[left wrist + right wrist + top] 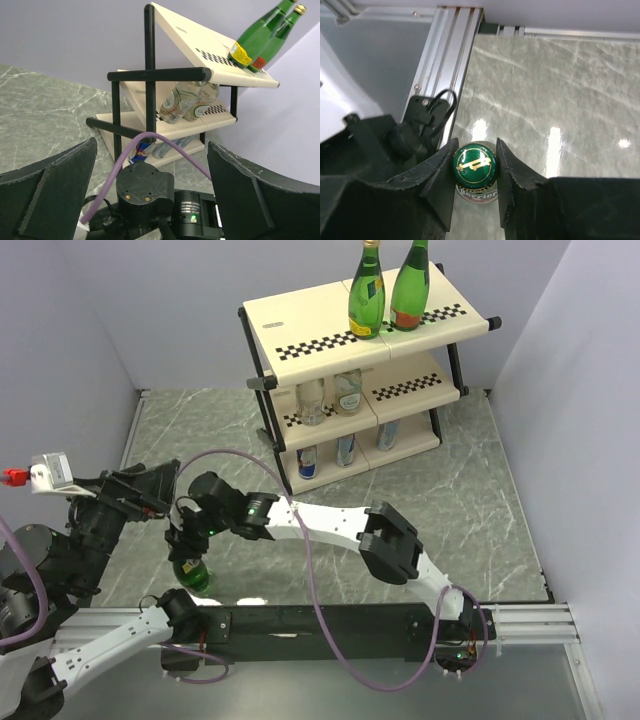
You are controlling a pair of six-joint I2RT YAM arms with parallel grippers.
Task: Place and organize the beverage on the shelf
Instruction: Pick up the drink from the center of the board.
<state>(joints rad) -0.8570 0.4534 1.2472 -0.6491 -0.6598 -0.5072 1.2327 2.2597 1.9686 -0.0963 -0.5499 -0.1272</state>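
The shelf point(300, 335) stands at the back. Two green bottles point(367, 295) stand on its top tier, two clear bottles point(330, 397) on the middle tier, three cans point(346, 449) on the bottom tier. A third green bottle point(193, 575) stands upright near the table's front left edge. My right gripper point(188, 540) is shut on its neck from the side; in the right wrist view the fingers point(437, 175) press both sides of its green cap point(474, 166). My left gripper point(165, 490) is open and empty just left of the right gripper, facing the shelf point(185, 35).
The right arm's wrist and purple cable point(165, 142) lie between my left fingers point(50, 195). An aluminium rail point(445, 65) runs along the table's near edge beside the bottle. Purple walls close the left, back and right sides.
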